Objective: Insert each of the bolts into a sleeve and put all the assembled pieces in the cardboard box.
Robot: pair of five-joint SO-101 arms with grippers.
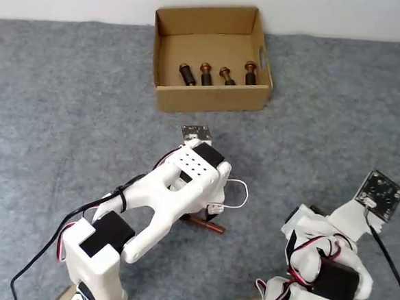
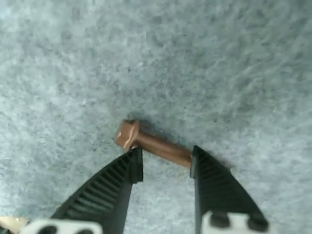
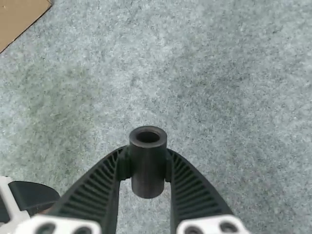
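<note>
1. Left arm: extended forward over the grey carpet, with the wrist pitched down toward the surface.
2. Left pincer: open to a moderate gap and holding nothing. The copper bolt lies flat on the carpet across that gap. Its hex head is just beside one fingertip and its shaft end is at the other. I cannot tell whether the tips touch it.
3. Right arm: folded back close to its base, well apart from the left arm.
4. Right pincer: clamped on the black sleeve, one finger pressed against each side. The sleeve stands upright between the fingers above the carpet, its open bore facing my wrist camera.
5. Cardboard box: at the far side of the carpet, beyond my left arm. Four assembled pieces lie in a row inside it.
</note>
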